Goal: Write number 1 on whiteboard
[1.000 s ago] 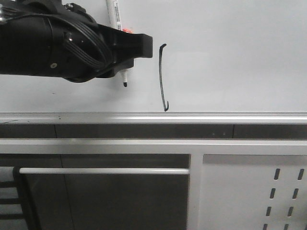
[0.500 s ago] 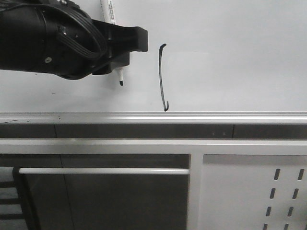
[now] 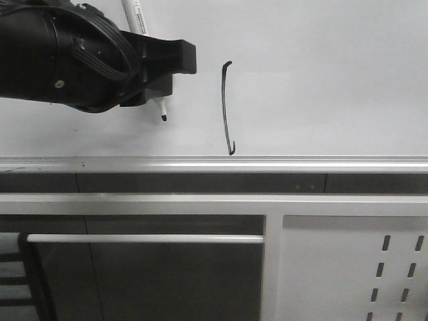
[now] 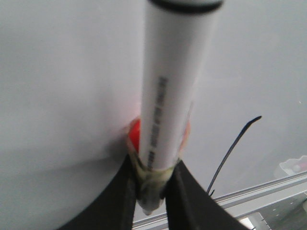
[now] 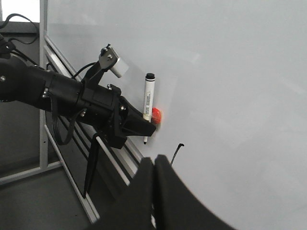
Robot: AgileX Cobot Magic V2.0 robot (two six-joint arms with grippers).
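The number 1 (image 3: 226,110) is a thin black vertical stroke with small hooks, low on the whiteboard (image 3: 321,80), ending just above the silver rail (image 3: 281,164). My left gripper (image 3: 160,80) is shut on a white marker pen (image 3: 136,17), to the left of the stroke. The pen's black tip (image 3: 162,118) hangs apart from the stroke. In the left wrist view the pen (image 4: 175,96) sits between the black fingers (image 4: 120,201), with the stroke (image 4: 232,153) beside it. My right gripper (image 5: 154,160) is shut and empty, back from the board, and partly hides the stroke (image 5: 176,152).
Below the rail runs a dark frame with a white horizontal bar (image 3: 144,238) and a vertical post (image 3: 271,267). A grey perforated metal panel (image 3: 394,267) is at the lower right. The left arm (image 5: 72,96) reaches along the board's lower edge.
My left gripper has moved left with the marker, away from the stroke. The pen leans more to the left. The stroke is unchanged.
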